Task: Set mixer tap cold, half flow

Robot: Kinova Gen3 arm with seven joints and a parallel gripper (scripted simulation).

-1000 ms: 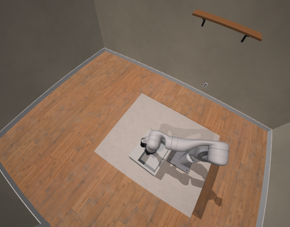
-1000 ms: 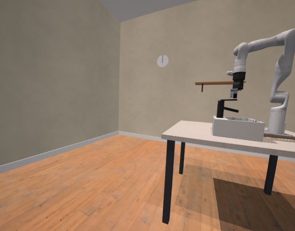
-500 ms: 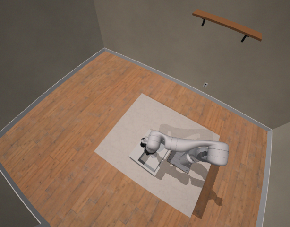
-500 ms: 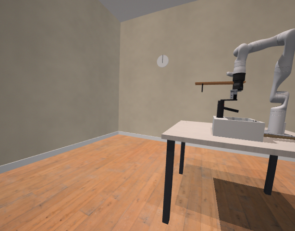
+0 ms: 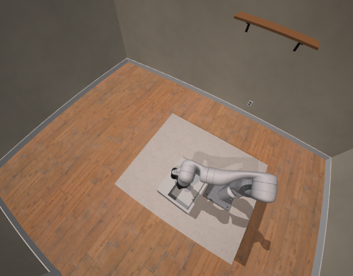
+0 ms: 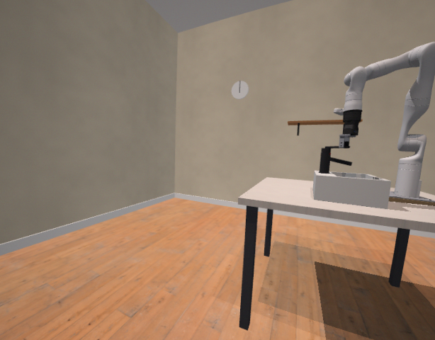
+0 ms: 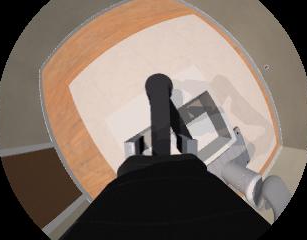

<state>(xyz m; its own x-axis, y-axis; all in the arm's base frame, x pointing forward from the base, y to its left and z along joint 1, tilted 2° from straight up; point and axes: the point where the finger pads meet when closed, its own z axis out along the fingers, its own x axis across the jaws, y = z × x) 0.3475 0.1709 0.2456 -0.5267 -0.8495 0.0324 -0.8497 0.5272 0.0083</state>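
A black mixer tap (image 6: pixel 324 159) stands at the far end of a white sink block (image 6: pixel 351 188) on the table. Its lever (image 6: pixel 333 147) lies about level on top and its spout (image 6: pixel 340 161) points out over the basin. My gripper (image 6: pixel 343 141) points down, open and empty, with its fingertips at the lever's free end. In the wrist view the lever (image 7: pixel 159 115) runs between my two fingers. I cannot tell whether they touch it. From above, my arm hides most of the tap (image 5: pixel 173 175). The red and blue dots do not show.
The sink block (image 5: pixel 182 190) sits next to my arm's base (image 6: pixel 408 179) on a light table with black legs. A wooden wall shelf (image 6: pixel 314 122) hangs behind my wrist. A clock (image 6: pixel 239 89) is on the far wall.
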